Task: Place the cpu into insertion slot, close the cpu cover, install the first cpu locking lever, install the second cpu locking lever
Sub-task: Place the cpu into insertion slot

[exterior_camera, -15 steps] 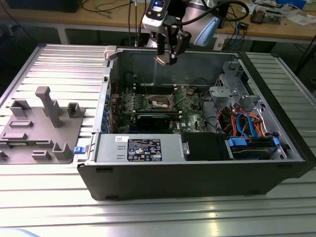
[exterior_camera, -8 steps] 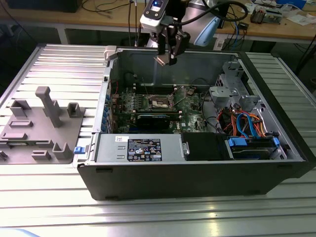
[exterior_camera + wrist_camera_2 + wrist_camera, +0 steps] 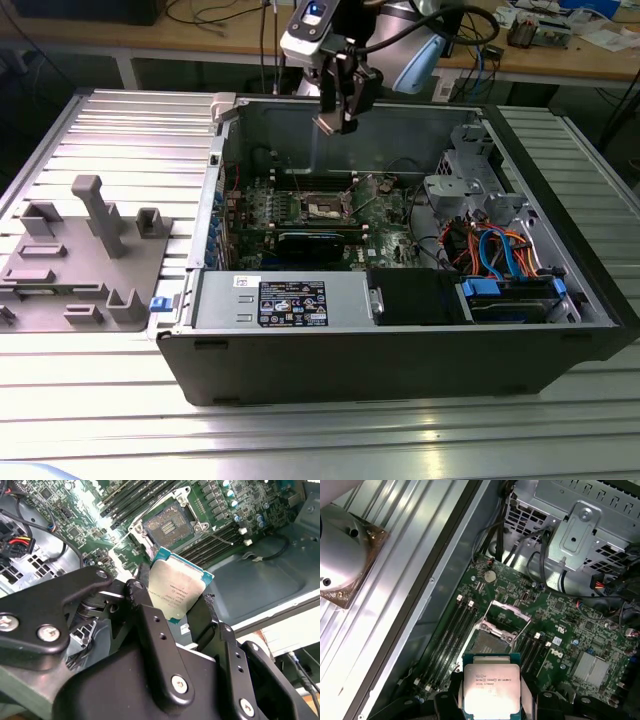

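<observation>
Cpu (image 3: 177, 587): flat, stiff, light chip, probably fragile on its contact face and best taken by opposite edges. It sat clamped edgewise in the hand (image 3: 175, 594), which was closed on it. Insertion slot (image 3: 487, 642) lay below the hand, well apart and unfilled, with its cpu cover (image 3: 506, 614) raised.

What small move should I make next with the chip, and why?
Probably lower it toward the open socket: the end effector grips the chip well above the board, and the cover stands raised.
</observation>
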{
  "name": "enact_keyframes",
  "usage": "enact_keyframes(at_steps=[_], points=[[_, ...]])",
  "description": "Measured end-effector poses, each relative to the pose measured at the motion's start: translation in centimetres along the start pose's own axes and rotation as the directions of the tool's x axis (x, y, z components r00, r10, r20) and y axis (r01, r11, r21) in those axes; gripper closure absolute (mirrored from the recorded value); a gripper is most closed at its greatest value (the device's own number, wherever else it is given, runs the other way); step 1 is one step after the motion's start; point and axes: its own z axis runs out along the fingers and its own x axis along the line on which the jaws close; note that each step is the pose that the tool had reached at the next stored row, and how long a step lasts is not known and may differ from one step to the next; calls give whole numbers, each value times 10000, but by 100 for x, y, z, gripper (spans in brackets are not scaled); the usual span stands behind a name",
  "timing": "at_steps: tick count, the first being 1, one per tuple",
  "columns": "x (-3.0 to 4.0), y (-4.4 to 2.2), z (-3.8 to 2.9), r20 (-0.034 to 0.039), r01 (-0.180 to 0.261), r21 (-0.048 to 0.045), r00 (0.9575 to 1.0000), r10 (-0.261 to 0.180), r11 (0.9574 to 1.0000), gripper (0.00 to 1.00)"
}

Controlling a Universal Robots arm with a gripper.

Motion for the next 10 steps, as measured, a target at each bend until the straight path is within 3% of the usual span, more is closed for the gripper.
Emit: enact_keyframes(at_steps=[5,10], points=[[-1,1,20,31,-463,14,9989,463,9989,46],[-2,-1,45,70,-1118,31,9937,1118,9937,46]])
